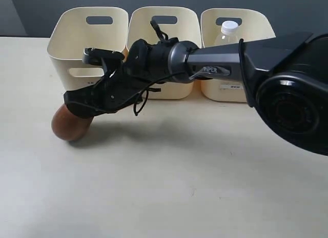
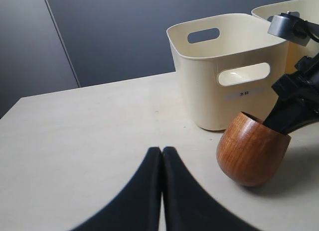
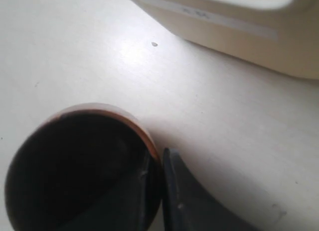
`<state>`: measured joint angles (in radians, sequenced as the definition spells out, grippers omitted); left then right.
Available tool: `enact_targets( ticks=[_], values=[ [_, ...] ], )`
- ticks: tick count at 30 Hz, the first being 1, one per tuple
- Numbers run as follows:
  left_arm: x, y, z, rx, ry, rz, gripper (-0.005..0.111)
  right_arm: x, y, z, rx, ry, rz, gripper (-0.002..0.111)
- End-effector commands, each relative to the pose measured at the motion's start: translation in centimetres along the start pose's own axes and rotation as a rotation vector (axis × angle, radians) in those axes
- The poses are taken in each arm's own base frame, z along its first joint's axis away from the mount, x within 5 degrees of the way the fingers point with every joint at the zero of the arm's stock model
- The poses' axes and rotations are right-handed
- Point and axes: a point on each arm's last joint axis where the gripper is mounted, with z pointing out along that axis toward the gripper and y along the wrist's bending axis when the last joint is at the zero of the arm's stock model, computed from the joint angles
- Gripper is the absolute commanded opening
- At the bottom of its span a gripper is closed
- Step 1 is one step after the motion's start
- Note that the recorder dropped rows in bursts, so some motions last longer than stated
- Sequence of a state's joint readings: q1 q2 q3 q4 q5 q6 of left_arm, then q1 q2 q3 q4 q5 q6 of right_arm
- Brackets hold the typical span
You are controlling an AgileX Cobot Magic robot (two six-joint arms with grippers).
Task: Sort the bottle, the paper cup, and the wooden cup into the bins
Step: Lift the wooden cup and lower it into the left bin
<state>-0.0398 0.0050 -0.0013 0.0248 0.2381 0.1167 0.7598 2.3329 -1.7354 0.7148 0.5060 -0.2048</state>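
The wooden cup (image 1: 70, 126) sits tilted on the pale table (image 1: 169, 186), just in front of the left-hand bin (image 1: 87, 40) of the 3 bins and a little outward of its front corner. The right gripper (image 1: 82, 108) reaches across from the far side and is clamped on the cup's rim: in the right wrist view 1 finger (image 3: 130, 201) lies inside the dark bowl (image 3: 70, 171) and the other finger (image 3: 182, 196) presses the outside wall. The left wrist view shows the cup (image 2: 253, 150) leaning, near that bin (image 2: 227, 76), whose front carries a small white label (image 2: 243, 93). The left gripper (image 2: 162, 152) hangs over bare table, its 2 fingers pressed together with nothing between them. The bottle (image 1: 227, 35) stands inside the right-hand bin (image 1: 237, 58), its white cap above the rim, well apart from the wooden cup. The middle bin (image 1: 164, 30) lies partly behind the arm.
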Motion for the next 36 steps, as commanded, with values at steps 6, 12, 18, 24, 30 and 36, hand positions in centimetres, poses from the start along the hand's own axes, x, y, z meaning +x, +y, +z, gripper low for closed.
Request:
enact_targets(
  ticks=[6,12,18,24,30,36],
  values=[
    [0.0,0.0,0.0,0.005,-0.003,-0.002,0.0,-2.4,2.8,-4.7,-0.044,-0.105,-0.048,-0.001],
    [0.0,0.0,0.0,0.005,-0.003,-0.002,0.0,-4.7,4.9,-9.1,-0.055,-0.276,-0.098,-0.001],
    [0.0,0.0,0.0,0.005,-0.003,-0.002,0.0,-7.1,5.9,-12.5,-0.046,-0.527,-0.103,-0.001],
    [0.0,0.0,0.0,0.005,-0.003,-0.002,0.0,-9.3,5.5,-13.4,-0.045,-0.582,-0.123,-0.001],
    [0.0,0.0,0.0,0.005,-0.003,-0.002,0.0,-11.7,2.8,-13.4,-0.045,-0.588,-0.043,-0.001],
    [0.0,0.0,0.0,0.005,-0.003,-0.002,0.0,-12.3,1.1,-12.1,-0.014,-0.578,-0.027,-0.001]
  ],
)
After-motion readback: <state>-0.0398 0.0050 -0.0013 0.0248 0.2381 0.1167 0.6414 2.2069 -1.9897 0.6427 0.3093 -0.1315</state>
